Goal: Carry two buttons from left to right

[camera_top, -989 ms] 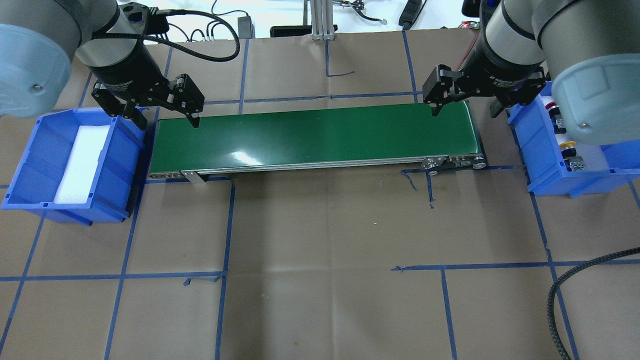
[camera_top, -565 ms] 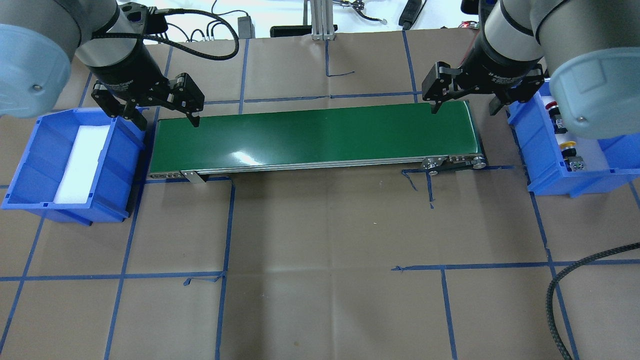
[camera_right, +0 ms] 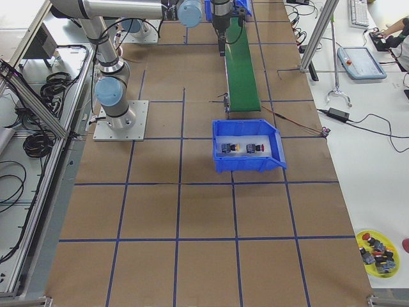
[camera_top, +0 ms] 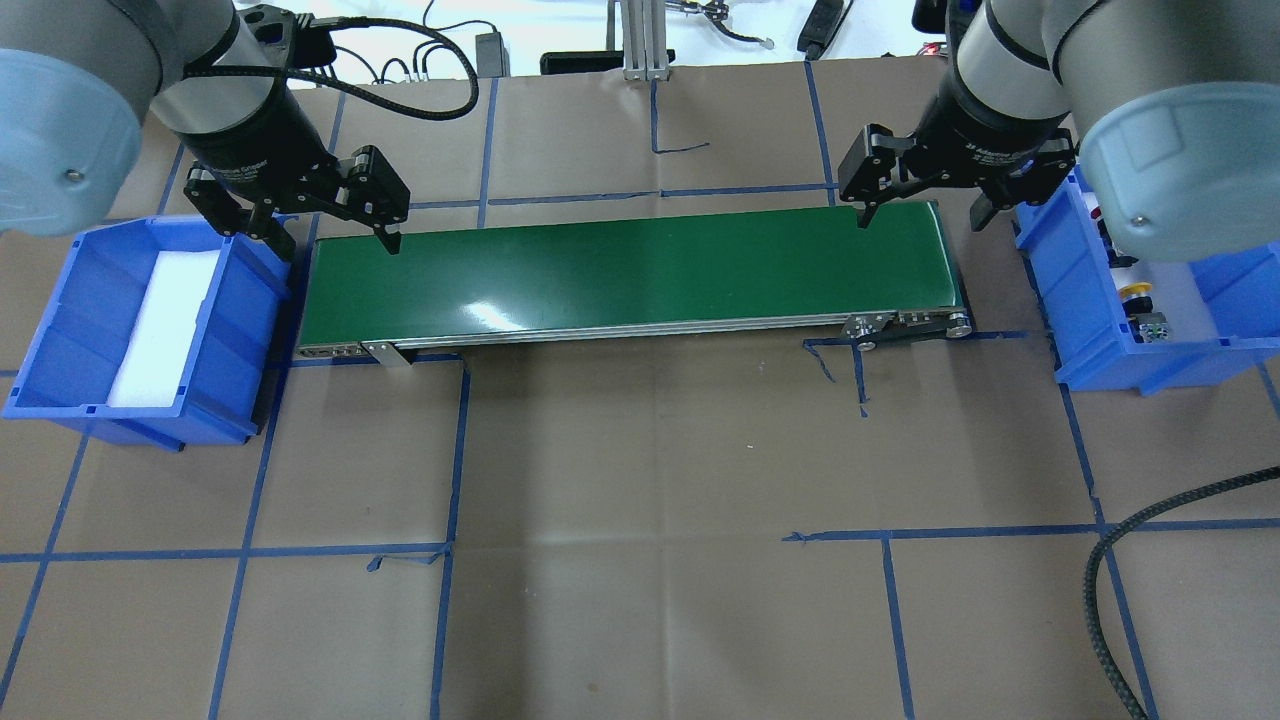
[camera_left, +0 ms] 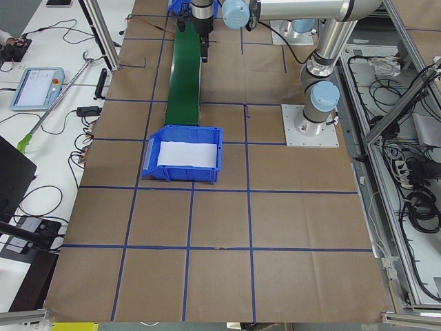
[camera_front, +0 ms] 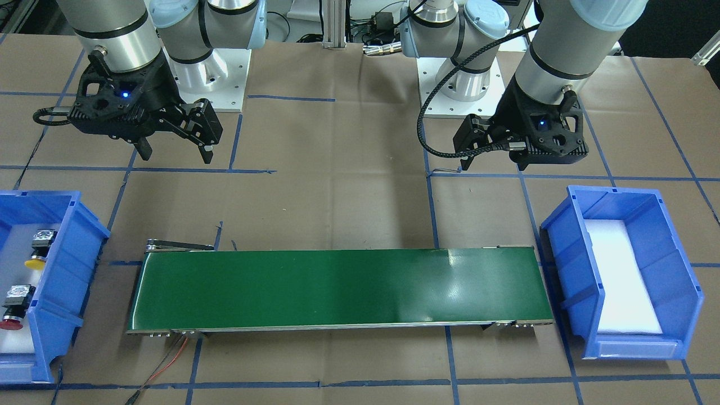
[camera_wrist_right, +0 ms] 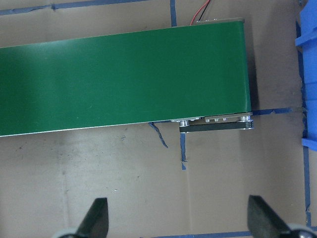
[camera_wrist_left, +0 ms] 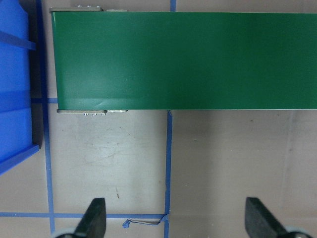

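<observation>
The yellow button [camera_front: 37, 257] and the red button [camera_front: 13, 316] lie in the blue bin [camera_front: 62, 292] on my right; they also show in the exterior right view, yellow [camera_right: 230, 148] and red [camera_right: 254, 148]. In the overhead view the yellow button [camera_top: 1137, 291] shows and the red one is mostly hidden by my right arm. My right gripper [camera_top: 921, 220] is open and empty, high near the belt's right end. My left gripper [camera_top: 337, 240] is open and empty, high near the belt's left end. Both wrist views show open fingers [camera_wrist_left: 94, 218] [camera_wrist_right: 96, 218] with nothing between them.
A green conveyor belt [camera_top: 630, 275] runs between the two bins. The blue bin on my left [camera_top: 90, 420] holds only a white foam pad [camera_top: 165, 325]. A black cable [camera_top: 1110, 580] loops at the near right. Brown paper with blue tape lines covers the table.
My right arm has shifted slightly toward the far side, its gripper still open. My left arm has not moved.
</observation>
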Robot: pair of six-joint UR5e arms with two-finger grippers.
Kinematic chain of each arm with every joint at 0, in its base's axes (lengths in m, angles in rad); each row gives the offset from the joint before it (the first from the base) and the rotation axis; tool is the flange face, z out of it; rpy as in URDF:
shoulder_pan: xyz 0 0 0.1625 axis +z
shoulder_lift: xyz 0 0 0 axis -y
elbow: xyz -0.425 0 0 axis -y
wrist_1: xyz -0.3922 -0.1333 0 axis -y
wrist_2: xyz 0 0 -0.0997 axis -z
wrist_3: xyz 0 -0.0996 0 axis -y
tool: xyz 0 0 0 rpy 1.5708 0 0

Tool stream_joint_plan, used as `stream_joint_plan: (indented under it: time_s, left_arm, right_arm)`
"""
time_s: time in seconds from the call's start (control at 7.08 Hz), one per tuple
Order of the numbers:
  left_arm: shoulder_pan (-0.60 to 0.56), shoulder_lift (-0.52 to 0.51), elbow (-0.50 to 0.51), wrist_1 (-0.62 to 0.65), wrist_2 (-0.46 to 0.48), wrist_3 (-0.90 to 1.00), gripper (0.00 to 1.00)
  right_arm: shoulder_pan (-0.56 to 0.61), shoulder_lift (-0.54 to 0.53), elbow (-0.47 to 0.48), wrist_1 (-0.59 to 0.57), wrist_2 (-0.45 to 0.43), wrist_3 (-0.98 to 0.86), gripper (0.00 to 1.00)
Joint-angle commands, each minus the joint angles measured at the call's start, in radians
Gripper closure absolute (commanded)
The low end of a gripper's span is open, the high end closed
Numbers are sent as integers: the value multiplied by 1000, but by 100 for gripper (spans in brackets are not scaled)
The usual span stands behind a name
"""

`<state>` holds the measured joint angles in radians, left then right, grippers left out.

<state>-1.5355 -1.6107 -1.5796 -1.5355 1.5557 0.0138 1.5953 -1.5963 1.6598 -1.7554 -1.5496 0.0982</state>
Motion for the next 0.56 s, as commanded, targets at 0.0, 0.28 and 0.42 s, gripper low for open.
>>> stream_joint_plan:
  time_s: [0.0,0.28,0.42]
  left_arm:
    - [0,0,0,0,0,0,0]
    - [0,0,1,0,1,0,0]
    - [-2,0,0,0,3,0,0]
  right_arm:
    - [0,-4,2,5,-3,0,0]
    - [0,-10,2,7,-3,0,0]
    - [0,-11,3,7,-4,0,0]
